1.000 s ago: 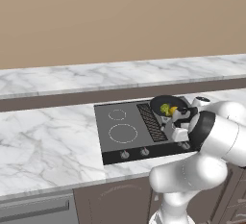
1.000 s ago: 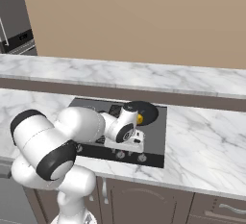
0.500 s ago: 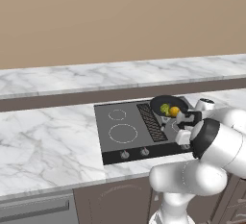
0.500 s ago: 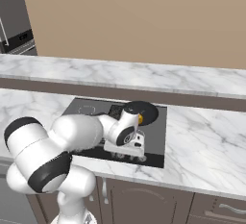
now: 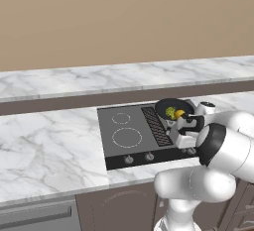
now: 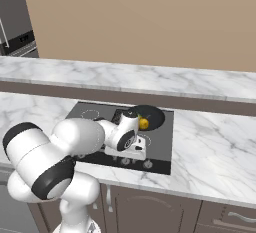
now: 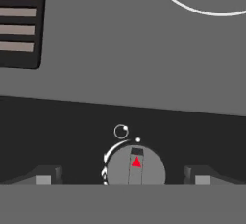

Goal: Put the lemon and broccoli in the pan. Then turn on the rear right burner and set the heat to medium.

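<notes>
Tool: the two-finger dark-tipped tool [image 7: 123,180] is seen spread wide, its tips standing either side of a round grey stove knob [image 7: 136,166] with a red triangle marker; nothing is gripped and no tip is seen touching the knob.
Knob: set in the dark front strip of the flat grey-black cooktop [image 5: 130,138]; a small white ring mark sits just above it.
Knobs counted: two further knobs [image 5: 129,159] are seen at the strip's left part in the left base view.
Pan: one round shallow black frying pan [image 5: 166,106] is seen on the rear right burner.
Pan contents: one small round yellow-orange lemon [image 5: 179,113] and one small green broccoli floret [image 5: 170,112], lying side by side, touching or nearly so.
Vent: a ribbed dark grille [image 7: 19,21] lies between the burner rows.
Tabletop: white marbled tabletop [image 5: 44,145] surrounds the cooktop.
</notes>
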Robot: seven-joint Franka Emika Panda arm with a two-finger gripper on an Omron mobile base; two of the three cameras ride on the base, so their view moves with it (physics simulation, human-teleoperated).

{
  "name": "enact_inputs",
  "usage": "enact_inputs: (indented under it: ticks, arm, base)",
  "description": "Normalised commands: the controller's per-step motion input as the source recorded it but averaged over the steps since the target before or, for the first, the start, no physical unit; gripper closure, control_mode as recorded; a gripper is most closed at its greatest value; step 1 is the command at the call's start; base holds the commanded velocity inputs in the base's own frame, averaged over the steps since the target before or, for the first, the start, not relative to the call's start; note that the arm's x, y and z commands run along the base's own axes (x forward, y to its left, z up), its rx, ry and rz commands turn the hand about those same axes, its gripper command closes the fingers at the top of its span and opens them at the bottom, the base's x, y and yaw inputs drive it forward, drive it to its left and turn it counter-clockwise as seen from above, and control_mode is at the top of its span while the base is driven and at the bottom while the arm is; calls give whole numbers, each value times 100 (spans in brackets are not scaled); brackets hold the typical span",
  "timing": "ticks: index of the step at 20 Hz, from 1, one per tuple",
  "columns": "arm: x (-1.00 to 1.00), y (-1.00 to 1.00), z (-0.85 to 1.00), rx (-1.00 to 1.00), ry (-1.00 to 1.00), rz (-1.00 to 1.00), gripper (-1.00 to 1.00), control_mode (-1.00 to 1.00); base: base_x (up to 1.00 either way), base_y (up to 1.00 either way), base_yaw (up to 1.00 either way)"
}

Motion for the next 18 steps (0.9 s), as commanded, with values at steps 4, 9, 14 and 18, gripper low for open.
enact_inputs:
  ticks: [4,9,14,18]
  arm:
    - [-13,-8,-1,0,1,0,-100,-100]
    - [-21,-11,-8,0,0,0,-100,-100]
    - [2,1,-1,0,0,0,-100,-100]
    - [4,5,0,0,0,0,-100,-100]
  base:
    - [0,0,0]
    - [0,0,0]
    - [0,0,0]
    - [0,0,0]
